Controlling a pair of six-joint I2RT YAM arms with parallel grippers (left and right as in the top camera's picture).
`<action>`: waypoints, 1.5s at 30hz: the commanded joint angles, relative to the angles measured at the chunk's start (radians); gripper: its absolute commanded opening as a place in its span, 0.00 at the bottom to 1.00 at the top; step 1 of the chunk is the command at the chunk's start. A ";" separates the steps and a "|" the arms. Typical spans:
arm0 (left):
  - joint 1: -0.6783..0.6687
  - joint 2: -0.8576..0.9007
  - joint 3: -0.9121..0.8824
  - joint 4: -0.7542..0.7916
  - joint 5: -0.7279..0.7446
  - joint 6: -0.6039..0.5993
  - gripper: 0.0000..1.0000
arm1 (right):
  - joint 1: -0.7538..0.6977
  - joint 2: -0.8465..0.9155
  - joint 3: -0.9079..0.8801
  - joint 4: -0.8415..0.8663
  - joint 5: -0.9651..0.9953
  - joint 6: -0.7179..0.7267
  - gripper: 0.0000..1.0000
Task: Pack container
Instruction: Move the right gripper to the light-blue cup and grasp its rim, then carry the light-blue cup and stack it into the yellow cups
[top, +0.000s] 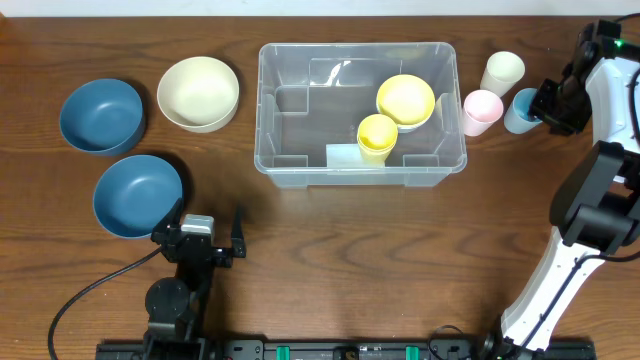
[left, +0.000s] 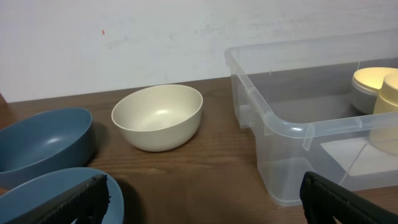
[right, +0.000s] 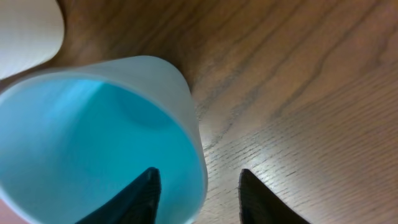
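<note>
The clear container (top: 262, 110) stands at the table's middle back, holding a yellow bowl (top: 405, 100) and a yellow cup (top: 377, 135). To its right stands a blue cup (top: 517, 108). My right gripper (top: 545, 105) is at that cup. In the right wrist view the blue cup (right: 93, 143) fills the left, and my right gripper (right: 198, 171) straddles its rim, one finger inside and one outside, with a gap on each side. My left gripper (top: 207, 215) rests wide open near the front left, nothing between its fingers (left: 204, 186). The container's corner (left: 273, 118) shows to its right.
A pink cup (top: 482, 110) and a cream cup (top: 502, 72) stand between the container and the blue cup. A cream bowl (top: 198, 92) and two blue bowls (top: 101, 115) (top: 138, 195) sit at the left. The nearer blue bowl lies beside my left gripper.
</note>
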 joint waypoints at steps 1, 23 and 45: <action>0.004 -0.005 -0.018 -0.035 -0.012 0.010 0.98 | -0.002 0.001 -0.005 0.001 0.027 -0.004 0.32; 0.004 -0.005 -0.018 -0.035 -0.012 0.010 0.98 | -0.002 -0.074 0.034 -0.114 0.013 -0.030 0.01; 0.004 -0.005 -0.018 -0.035 -0.012 0.010 0.98 | 0.524 -0.529 0.037 -0.113 -0.036 0.002 0.01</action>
